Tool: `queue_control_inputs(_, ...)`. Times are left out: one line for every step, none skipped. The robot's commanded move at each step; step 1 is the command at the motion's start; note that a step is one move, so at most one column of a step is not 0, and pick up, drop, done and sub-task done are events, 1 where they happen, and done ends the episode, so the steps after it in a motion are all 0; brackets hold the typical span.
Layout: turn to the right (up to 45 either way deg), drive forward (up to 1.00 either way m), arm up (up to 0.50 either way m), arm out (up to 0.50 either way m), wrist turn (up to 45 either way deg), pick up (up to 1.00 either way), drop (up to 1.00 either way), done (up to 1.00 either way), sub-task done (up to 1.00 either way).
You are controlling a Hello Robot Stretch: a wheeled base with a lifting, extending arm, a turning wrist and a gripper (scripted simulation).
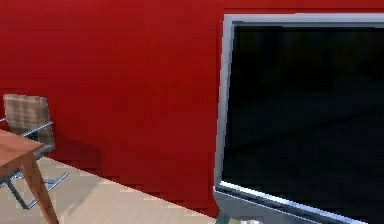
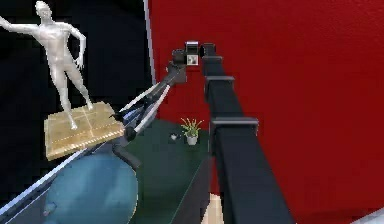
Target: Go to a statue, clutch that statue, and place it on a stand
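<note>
Fwd view: wooden table [image 1: 20,150] and a chair [image 1: 28,112] bottom left, red wall, then a big black TV [image 1: 310,110] on the right.

Side view: the white statue [image 2: 62,60] on its tan base hangs at the tip of the hand [image 2: 128,125], clear of everything, so it's held, tho I can't tell how the fingers are set. There's a blue rounded thing [image 2: 85,190] below it. Next is a green surface [image 2: 170,165], prob the stand, w/ a small potted plant [image 2: 190,130] near its far edge, then the arm [image 2: 235,140].

Risks imo: the base looks tilted, so it could land crooked or slip. A swing could clip the screen or knock the plant. The free room is the surface's near part.
</note>
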Motion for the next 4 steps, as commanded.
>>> queue_control_inputs(0.0,0.0,0.0,0.0,39.0,0.0,0.0,0.0,0.0)
queue_control_inputs(0.0,0.0,0.0,0.0,0.0,0.0,1.0,0.0,0.0)
queue_control_inputs(0.0,0.0,0.0,-0.1,0.0,0.0,0.0,0.0,0.0)
queue_control_inputs(0.0,0.0,0.0,0.0,0.0,0.0,0.0,1.0,0.0)
